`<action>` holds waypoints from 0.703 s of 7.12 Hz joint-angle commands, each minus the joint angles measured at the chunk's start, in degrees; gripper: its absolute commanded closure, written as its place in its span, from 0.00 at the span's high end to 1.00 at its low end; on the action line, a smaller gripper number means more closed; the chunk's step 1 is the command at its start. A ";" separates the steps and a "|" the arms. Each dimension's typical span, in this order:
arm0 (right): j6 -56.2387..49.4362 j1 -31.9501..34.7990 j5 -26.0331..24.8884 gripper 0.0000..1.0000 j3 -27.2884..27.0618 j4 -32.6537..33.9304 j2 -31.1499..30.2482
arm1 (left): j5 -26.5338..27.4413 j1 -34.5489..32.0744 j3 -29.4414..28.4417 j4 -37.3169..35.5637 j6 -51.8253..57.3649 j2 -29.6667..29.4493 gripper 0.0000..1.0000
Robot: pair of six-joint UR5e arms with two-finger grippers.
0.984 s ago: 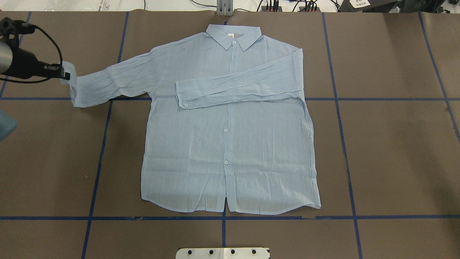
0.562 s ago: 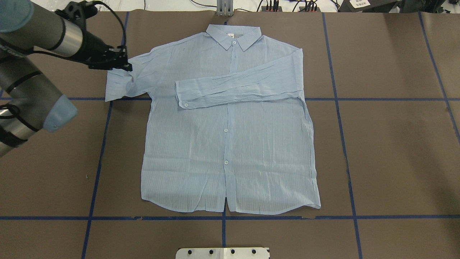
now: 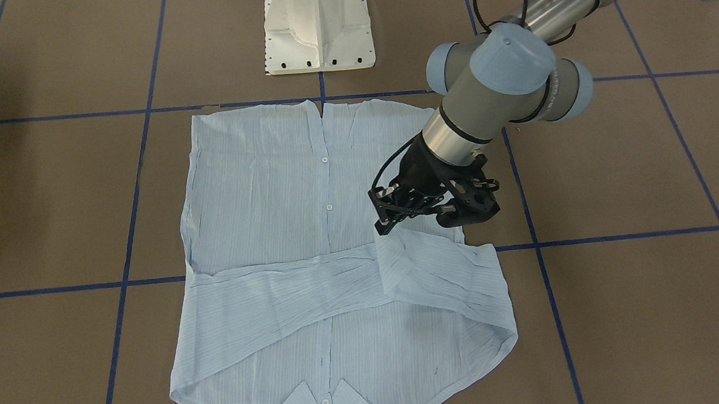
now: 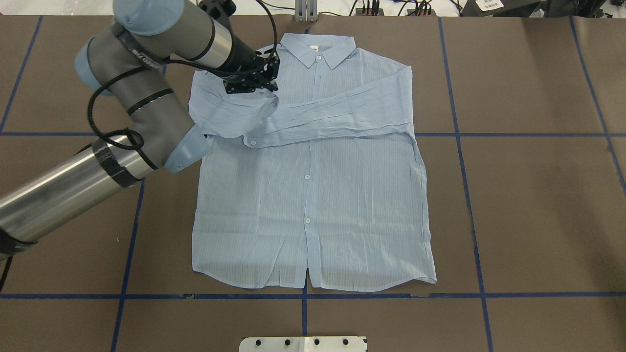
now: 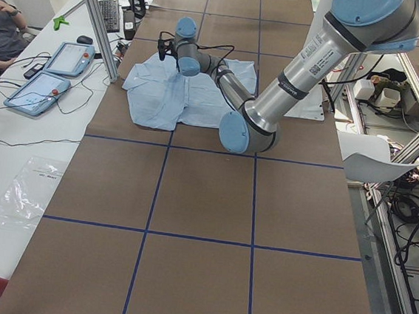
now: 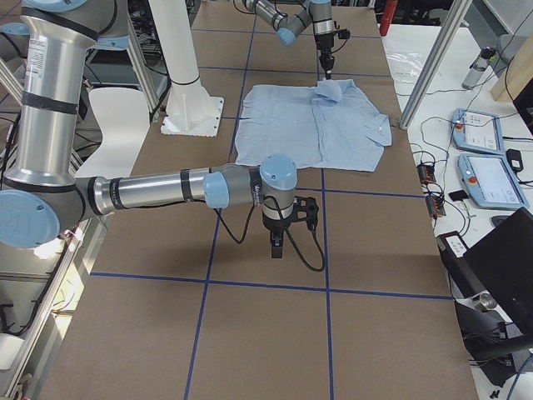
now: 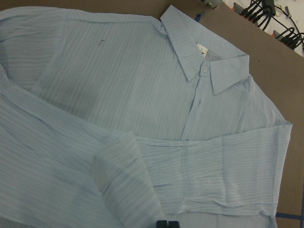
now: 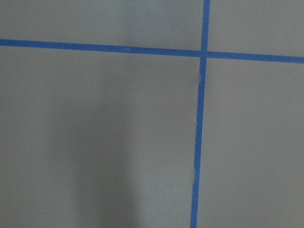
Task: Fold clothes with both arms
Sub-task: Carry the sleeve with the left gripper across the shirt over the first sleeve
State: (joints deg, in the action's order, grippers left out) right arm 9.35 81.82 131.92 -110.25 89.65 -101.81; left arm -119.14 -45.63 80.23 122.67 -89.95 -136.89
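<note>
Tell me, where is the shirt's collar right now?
In the overhead view the collar sits at the far middle of the table, at the top of the shirt, just right of the left gripper.

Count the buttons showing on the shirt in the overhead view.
4. Collar button; cuff button on the sleeve folded across the chest; middle button and lower button on the front. Others may hide under the sleeves.
</note>
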 commanded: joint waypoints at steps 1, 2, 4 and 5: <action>-0.03 0.00 0.18 1.00 0.13 0.09 -0.06 | 5.73 4.38 -6.38 0.03 -3.56 -5.91 0.00; -0.03 0.00 0.18 1.00 0.13 0.09 -0.06 | 7.68 6.50 -7.10 0.03 -3.65 -6.10 0.00; 0.06 0.00 0.70 1.00 0.13 0.09 -0.06 | 10.40 10.55 -12.86 0.20 -5.92 -11.17 0.00; 0.15 0.00 0.70 1.00 0.21 0.09 -0.06 | 11.29 12.22 -13.60 0.90 -5.50 -11.64 0.00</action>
State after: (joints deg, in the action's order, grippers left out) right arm 9.39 81.83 132.47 -110.10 89.74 -101.86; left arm -109.27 -35.58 68.79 123.00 -95.32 -146.81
